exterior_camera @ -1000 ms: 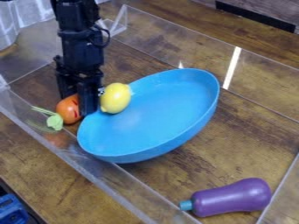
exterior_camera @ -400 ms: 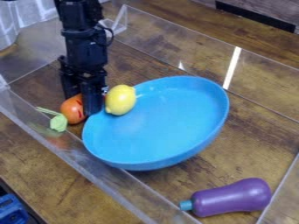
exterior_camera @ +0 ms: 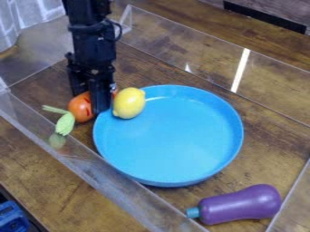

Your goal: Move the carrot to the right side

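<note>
the gripper (exterior_camera: 90,96) is pointing straight down at the left side of the scene, its black fingers closed onto the orange body of the carrot (exterior_camera: 80,108). the carrot is sitting at the left, just beside the plate's (exterior_camera: 230,159) left rim, with its pale green top (exterior_camera: 58,120) trailing out to the near left over the wooden table (exterior_camera: 182,45). whether the carrot is touching the table or hanging just clear of it is hard to tell.

a lemon (exterior_camera: 129,102) is lying just right of the gripper, resting on the far left edge of the blue plate and close against the black fingers. the plate is lying flat in the middle of the scene, round and shallow, with nothing else on it but the lemon.

a purple eggplant (exterior_camera: 240,204) is lying on its side at the near right, apart from the plate, its blue-green stem end pointing left.

clear walls (exterior_camera: 36,136) are enclosing the work area, and a bright streak of reflected light (exterior_camera: 241,69) is showing on the wall beyond the far right of the plate.
</note>
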